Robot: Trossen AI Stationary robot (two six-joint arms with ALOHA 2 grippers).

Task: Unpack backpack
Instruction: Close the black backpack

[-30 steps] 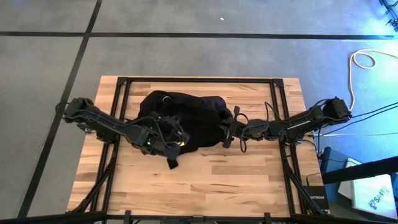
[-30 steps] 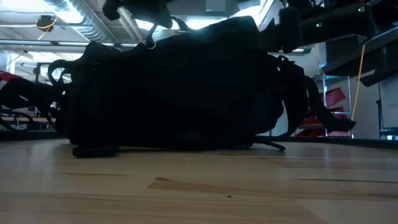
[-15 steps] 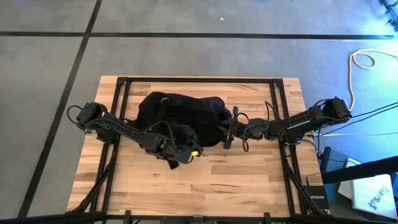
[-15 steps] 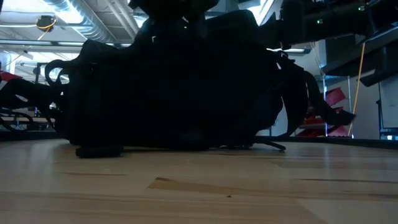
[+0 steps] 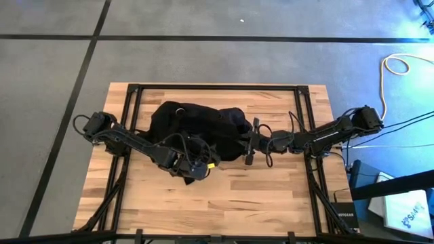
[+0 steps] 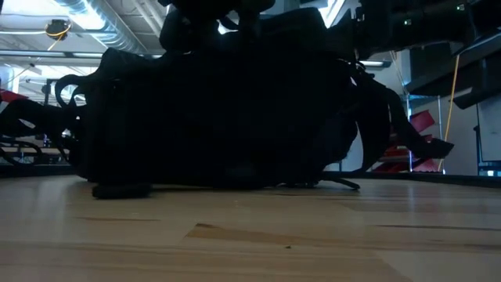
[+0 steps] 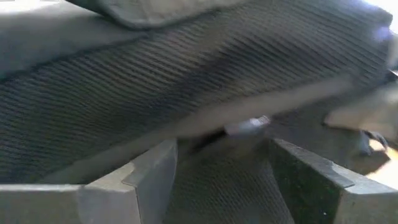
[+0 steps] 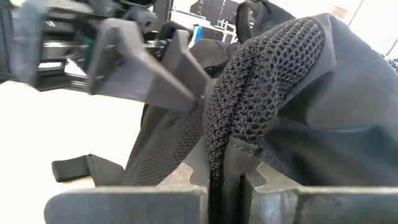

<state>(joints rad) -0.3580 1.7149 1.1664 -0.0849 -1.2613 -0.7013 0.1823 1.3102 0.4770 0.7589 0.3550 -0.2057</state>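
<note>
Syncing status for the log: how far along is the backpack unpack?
Early. Done: nothing visibly out of the backpack; it lies on the table. In hand: the right gripper is shut on a mesh strap at the bag's right end; the left gripper is open at its front edge, by a small metal piece. Left: open it and take out the contents.

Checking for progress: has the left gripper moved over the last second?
Yes. The left gripper has moved at the backpack's front edge toward the table's near edge, opening.

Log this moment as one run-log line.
backpack on table | left gripper open at its front edge | right gripper shut on mesh strap
</note>
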